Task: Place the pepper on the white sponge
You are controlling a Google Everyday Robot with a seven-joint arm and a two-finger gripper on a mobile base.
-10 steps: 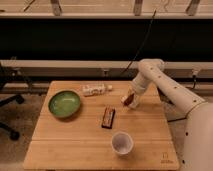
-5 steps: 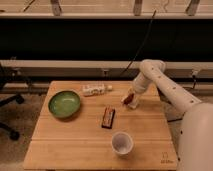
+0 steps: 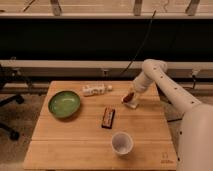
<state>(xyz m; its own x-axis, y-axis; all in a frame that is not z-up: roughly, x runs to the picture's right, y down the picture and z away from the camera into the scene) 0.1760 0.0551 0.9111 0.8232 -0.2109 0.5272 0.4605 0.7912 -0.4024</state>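
The pepper (image 3: 128, 96) is a small dark red shape at the tip of my gripper (image 3: 132, 96), at the right side of the wooden table (image 3: 75, 140). It sits directly over the white sponge (image 3: 131, 104), a small off-white block lying on the table. I cannot tell whether the pepper touches the sponge. My white arm reaches in from the right and bends down to this spot.
A green bowl (image 3: 64, 104) stands at the left. A white bottle (image 3: 96, 90) lies on its side at the back. A dark brown bar (image 3: 108, 117) lies mid-table. A white cup (image 3: 122, 143) stands near the front edge.
The gripper stays over the white sponge with the pepper at its tip. The arm has shifted only slightly.
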